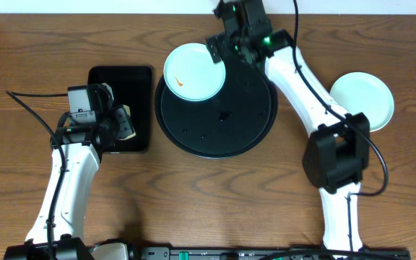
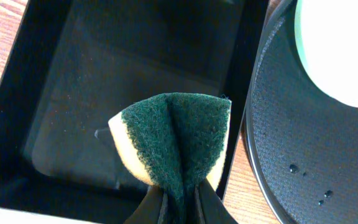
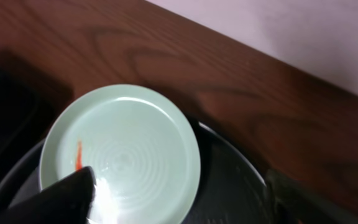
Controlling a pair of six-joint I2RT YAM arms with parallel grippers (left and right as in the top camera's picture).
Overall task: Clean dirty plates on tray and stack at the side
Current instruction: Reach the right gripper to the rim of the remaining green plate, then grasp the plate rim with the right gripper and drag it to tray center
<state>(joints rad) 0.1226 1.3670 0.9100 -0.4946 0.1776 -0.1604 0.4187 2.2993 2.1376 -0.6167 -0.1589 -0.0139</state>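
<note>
A pale turquoise plate [image 1: 193, 68] with an orange smear lies on the upper left part of the round black tray [image 1: 244, 108], overhanging its rim. My right gripper [image 1: 218, 45] is open at the plate's far right edge. In the right wrist view its fingers [image 3: 179, 205] spread wide, one finger over the plate [image 3: 123, 149], the other over the table. A second turquoise plate [image 1: 363, 100] lies on the table at the right. My left gripper [image 2: 179, 202] is shut on a green and yellow sponge [image 2: 176, 134]. The yellow plate is out of view.
A rectangular black tray [image 1: 121, 79] lies left of the round tray, and the sponge hangs over its right part [image 2: 55, 93]. Water drops sit on the round tray [image 2: 316, 162]. The right arm's base [image 1: 334, 155] stands at the right.
</note>
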